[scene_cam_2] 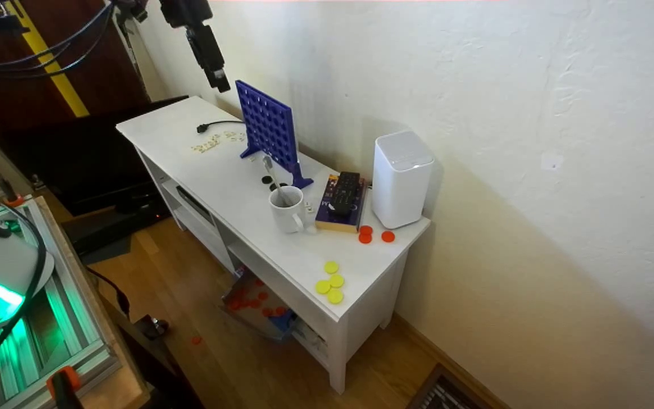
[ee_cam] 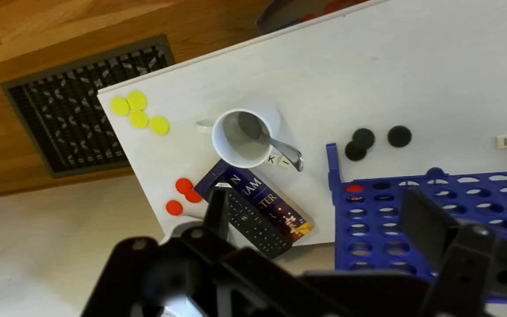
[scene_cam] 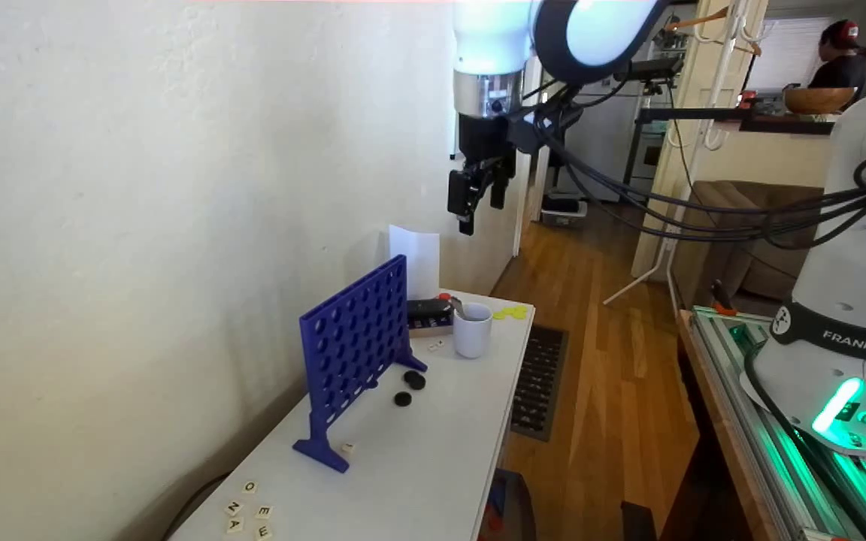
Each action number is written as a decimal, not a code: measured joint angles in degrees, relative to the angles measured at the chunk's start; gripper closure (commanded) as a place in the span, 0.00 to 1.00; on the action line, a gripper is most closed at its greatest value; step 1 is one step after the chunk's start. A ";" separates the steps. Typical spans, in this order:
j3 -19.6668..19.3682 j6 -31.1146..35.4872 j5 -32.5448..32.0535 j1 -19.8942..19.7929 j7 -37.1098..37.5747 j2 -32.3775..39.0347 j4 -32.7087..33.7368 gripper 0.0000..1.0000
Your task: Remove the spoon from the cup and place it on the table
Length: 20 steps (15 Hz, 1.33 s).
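Note:
The white cup [scene_cam: 473,336] stands upright on the white table [scene_cam: 433,458]; both also show in an exterior view, cup [scene_cam_2: 288,220] and table [scene_cam_2: 230,187]. The metal spoon [ee_cam: 285,150] stands tilted in the cup [ee_cam: 236,147], its bowl inside and its handle over the rim toward the blue grid game. The spoon also shows in both exterior views [scene_cam: 458,308] [scene_cam_2: 273,173]. My gripper [scene_cam: 482,214] is well above the table, pointing down. In the wrist view its fingers [ee_cam: 317,202] are wide apart with nothing between them. The gripper touches neither cup nor spoon.
A tall blue grid game [scene_cam: 354,338] stands near the wall. A book with a black remote [scene_cam_2: 345,193] lies beside the cup, and a white box-like block [scene_cam_2: 402,179] stands behind. Yellow discs [ee_cam: 137,110], red discs [ee_cam: 184,186], black discs [ee_cam: 363,138] and letter tiles lie around.

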 measured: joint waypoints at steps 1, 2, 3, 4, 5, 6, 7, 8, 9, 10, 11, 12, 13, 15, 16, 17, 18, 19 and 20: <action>-0.17 1.59 -3.11 -0.34 2.02 1.02 -0.72 0.00; -0.47 3.13 -5.94 -0.65 4.13 2.12 -1.42 0.00; -1.00 4.96 -8.77 -0.86 6.07 3.28 -2.01 0.00; -1.69 6.95 -11.24 -0.99 8.01 4.43 -2.55 0.00; -2.43 8.39 -12.34 -1.03 9.59 5.69 -2.84 0.00; -2.98 9.25 -12.57 -1.03 10.24 6.87 -2.84 0.00; -3.27 9.74 -12.61 -1.03 10.51 7.68 -2.76 0.00; -3.36 9.94 -12.62 -1.03 10.66 8.15 -2.63 0.00; -3.36 9.95 -12.62 -1.02 10.74 8.26 -2.61 0.00; -3.36 9.95 -12.62 -1.02 10.77 8.25 -2.59 0.00; -3.60 9.94 -12.62 -0.79 10.76 8.25 -2.60 0.00; -3.92 9.93 -12.55 -0.39 10.75 8.44 -2.60 0.00; -4.02 9.81 -12.55 -0.06 10.78 8.89 -2.59 0.00; -4.22 9.89 -12.56 0.75 11.18 10.48 -2.44 0.00; -4.35 9.93 -12.59 1.16 11.64 11.43 -2.19 0.00; -4.57 9.93 -12.90 1.54 12.24 12.38 -1.78 0.00; -4.97 9.93 -13.43 1.96 13.02 13.27 -1.29 0.00; -5.47 9.94 -13.98 2.32 13.65 14.16 -0.79 0.06; -6.05 9.94 -14.53 2.67 14.23 14.98 -0.30 0.11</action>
